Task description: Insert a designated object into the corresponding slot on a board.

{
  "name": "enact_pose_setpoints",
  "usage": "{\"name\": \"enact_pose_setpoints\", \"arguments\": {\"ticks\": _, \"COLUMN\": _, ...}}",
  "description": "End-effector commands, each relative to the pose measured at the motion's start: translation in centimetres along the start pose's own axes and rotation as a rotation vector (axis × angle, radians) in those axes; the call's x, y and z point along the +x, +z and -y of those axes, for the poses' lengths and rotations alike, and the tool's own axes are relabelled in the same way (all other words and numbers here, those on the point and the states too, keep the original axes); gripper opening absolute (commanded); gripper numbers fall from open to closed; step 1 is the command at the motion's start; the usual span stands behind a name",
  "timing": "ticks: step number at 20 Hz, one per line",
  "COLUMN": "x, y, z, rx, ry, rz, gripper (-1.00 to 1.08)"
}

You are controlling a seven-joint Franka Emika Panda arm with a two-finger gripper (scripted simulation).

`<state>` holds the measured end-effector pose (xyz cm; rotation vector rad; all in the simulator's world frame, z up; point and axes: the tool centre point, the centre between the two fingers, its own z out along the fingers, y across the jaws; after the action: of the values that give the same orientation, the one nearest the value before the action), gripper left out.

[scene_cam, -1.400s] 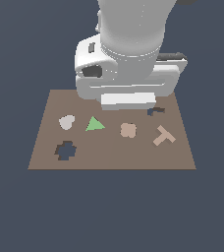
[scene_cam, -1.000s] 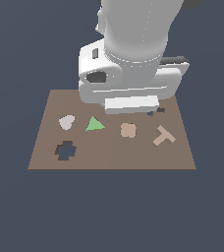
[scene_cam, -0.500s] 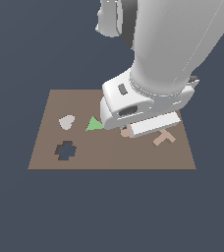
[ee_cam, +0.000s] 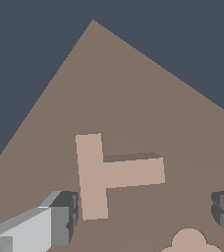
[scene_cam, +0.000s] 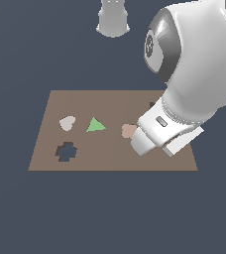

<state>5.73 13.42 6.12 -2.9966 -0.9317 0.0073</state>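
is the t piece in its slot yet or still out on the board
Out. In the wrist view the T-piece lies flat on the bare brown board, between the open end effector's fingers.

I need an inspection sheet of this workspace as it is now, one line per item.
Surface: brown board lying flat.
Job's things: tan T-piece flat on the board, ungrasped; T slot almost wholly hidden behind the arm.
Clutter: green triangle, pale rounded piece, pinkish clover piece, dark cross cutout.
Grippers: gripper open, fingers either side of the T-piece, not touching.
Cables: nothing seen.
Surroundings: plain dark ground.
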Motion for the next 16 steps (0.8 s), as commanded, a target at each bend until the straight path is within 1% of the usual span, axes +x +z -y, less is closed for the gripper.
{"name": "enact_pose_setpoints", "arguments": {"ticks": 1, "x": 0.7, "y": 0.6, "z": 0.6, "rx": -0.003, "ry": -0.048, "rz": -0.002, "gripper": 1.0}}
{"name": "enact_pose_setpoints", "arguments": {"ticks": 6, "x": 1.3, "y": 1.1, "z": 1.3, "rx": -0.005, "ry": -0.088, "rz": -0.003, "gripper": 1.0}}
{"name": "enact_pose_setpoints", "arguments": {"ticks": 10, "x": 1.2, "y": 1.2, "z": 1.3, "rx": -0.004, "ry": -0.084, "rz": -0.003, "gripper": 1.0}}
{"name": "enact_pose_setpoints", "arguments": {"ticks": 16, "x": 1.2, "y": 3.0, "z": 1.3, "rx": -0.005, "ry": -0.089, "rz": -0.003, "gripper": 1.0}}
